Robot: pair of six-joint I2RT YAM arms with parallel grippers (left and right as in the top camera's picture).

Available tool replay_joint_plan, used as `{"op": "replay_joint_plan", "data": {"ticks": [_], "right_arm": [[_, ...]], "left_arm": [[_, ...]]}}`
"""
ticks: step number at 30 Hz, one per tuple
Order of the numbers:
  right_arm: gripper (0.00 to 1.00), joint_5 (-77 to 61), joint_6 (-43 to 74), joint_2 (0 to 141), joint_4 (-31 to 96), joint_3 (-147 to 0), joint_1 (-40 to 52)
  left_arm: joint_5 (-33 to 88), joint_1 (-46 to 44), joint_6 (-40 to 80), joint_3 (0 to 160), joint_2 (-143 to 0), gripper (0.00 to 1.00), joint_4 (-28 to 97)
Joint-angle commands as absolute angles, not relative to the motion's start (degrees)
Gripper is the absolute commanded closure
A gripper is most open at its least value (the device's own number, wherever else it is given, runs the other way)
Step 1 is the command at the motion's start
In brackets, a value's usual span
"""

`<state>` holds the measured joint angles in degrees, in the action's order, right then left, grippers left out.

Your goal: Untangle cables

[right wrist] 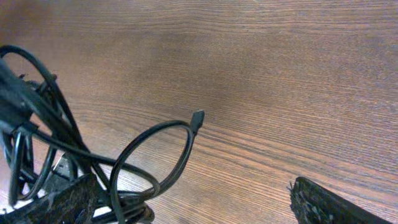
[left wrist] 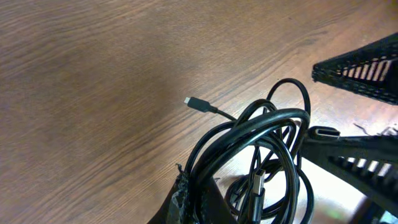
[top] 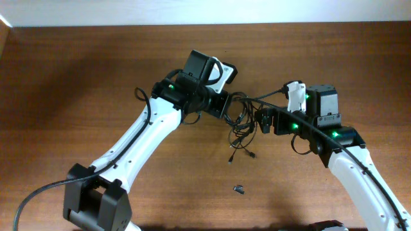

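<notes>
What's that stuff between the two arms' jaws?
The cables, a tangled black bunch, hang in that gap. The overhead view shows it best.

The table (top: 96,77) is warm mid-brown wood with fine darker grain lines, paler where light falls on it. The cables (top: 241,128) are glossy black with pale highlights along their curves, and 1 plug (left wrist: 189,101) ends in a small silver-grey metal tip. The left arm (top: 141,138) and right arm (top: 369,183) have white shells and black joints, dotted with small bright green lights. The fingers (right wrist: 329,205) of the right gripper (top: 258,120) are matt black, rough and grainy, with a slotted rib pattern. A small stubby piece (top: 238,189) is dark, near black.
</notes>
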<state>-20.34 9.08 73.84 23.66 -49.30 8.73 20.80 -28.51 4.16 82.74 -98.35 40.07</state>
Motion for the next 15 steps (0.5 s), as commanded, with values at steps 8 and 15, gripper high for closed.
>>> {"op": "replay_joint_plan", "data": {"ticks": [8,15], "right_arm": [[0.01,-18.74,9.52,73.89,23.83,-49.93,8.95],[0.01,-18.28,9.56,73.89,23.86,-49.93,8.95]], "left_arm": [[24.91,-28.32,4.71,83.2,-97.25,1.0,40.8],[41.15,-28.32,4.69,83.2,-97.25,1.0,39.75]]}}
